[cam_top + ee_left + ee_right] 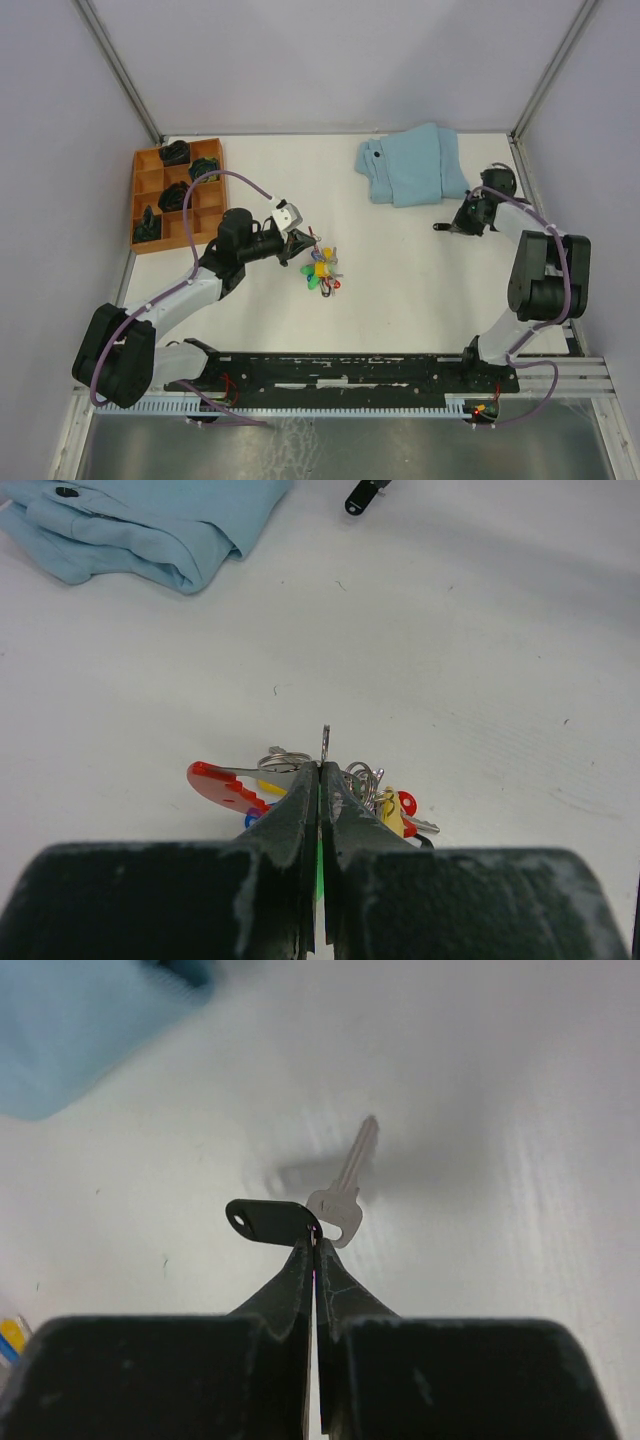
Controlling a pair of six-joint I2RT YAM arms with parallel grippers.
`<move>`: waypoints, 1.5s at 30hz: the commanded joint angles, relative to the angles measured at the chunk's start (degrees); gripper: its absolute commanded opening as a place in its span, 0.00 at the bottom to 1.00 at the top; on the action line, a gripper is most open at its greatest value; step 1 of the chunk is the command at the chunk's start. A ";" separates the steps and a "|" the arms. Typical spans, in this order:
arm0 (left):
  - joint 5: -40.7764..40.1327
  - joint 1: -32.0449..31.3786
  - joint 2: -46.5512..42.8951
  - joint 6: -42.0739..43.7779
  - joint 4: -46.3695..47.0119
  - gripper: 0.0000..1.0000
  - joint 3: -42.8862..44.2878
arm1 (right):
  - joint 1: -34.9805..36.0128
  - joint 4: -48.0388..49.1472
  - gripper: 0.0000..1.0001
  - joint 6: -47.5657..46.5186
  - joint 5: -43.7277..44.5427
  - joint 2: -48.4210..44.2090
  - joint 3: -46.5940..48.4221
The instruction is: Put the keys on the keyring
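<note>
The keys (322, 270) lie in a bunch mid-table, with yellow, green, blue and red heads. In the left wrist view the bunch (392, 808) sits at my fingertips beside the red-and-grey keyring (225, 783). My left gripper (322, 765) is shut on the bunch; a thin metal ring (325, 742) sticks up from the jaws and green shows between them. In the top view it (298, 243) is at the bunch's left edge. My right gripper (315, 1240) is shut on a black-headed key (268, 1222), with a silver key (345, 1190) at the tip. It (452, 227) is at the right, below the cloth.
A folded light-blue cloth (410, 165) lies at the back right; it also shows in the left wrist view (140, 525). An orange compartment tray (140, 200) with dark lumps stands at the back left. Grey walls enclose the table.
</note>
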 commanded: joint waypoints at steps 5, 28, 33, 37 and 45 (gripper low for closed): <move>-0.12 -0.28 0.02 1.87 1.48 0.03 1.59 | 15.88 -8.15 0.02 -8.87 1.91 -7.39 2.47; 0.22 -0.29 0.38 1.98 1.39 0.03 1.71 | 45.98 -8.05 0.22 -10.47 12.17 -9.66 -6.60; 0.19 -0.23 0.29 1.99 1.39 0.03 1.65 | 45.61 -8.51 0.35 -11.52 11.37 -13.49 -7.71; 0.34 -0.26 0.12 1.97 1.39 0.03 1.62 | 43.24 -8.09 0.40 -13.02 6.76 -14.33 -8.17; 0.76 -0.29 0.26 1.96 1.39 0.03 1.62 | 42.33 -9.86 0.43 -14.15 3.10 -10.84 -4.88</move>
